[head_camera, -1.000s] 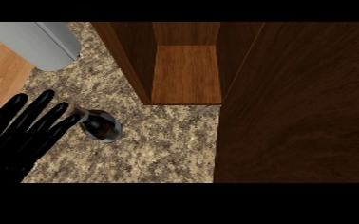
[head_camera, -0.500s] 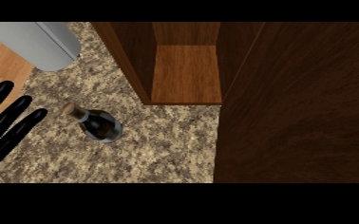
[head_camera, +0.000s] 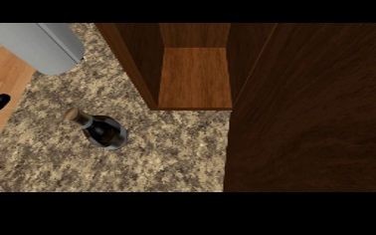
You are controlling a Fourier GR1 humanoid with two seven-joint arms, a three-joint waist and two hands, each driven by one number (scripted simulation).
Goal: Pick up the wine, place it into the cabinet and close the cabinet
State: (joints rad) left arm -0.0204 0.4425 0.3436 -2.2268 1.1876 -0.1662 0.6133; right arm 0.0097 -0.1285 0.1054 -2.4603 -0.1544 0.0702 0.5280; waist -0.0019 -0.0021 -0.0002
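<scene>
Granite counter (head_camera: 169, 154) bears the wine (head_camera: 106, 131) near the open cabinet (head_camera: 195, 77) — left hand (head_camera: 3, 101) barely showing, fingers untellable

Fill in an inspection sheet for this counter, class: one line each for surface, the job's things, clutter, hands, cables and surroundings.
Surface: speckled stone counter, bare around the bottle.
Job's things: wine bottle stands on the counter, left of the cabinet, cork toward the upper left; nothing touches it. Cabinet is open, its wooden shelf holds nothing; the door stands swung out at the right.
Clutter: nothing seen.
Hands: a black tip of the left hand shows at the left edge, apart from the bottle; its fingers cannot be judged. Right hand not in view.
Cables: nothing seen.
Surroundings: grey object at upper left; wooden floor beyond the counter's left edge.
</scene>
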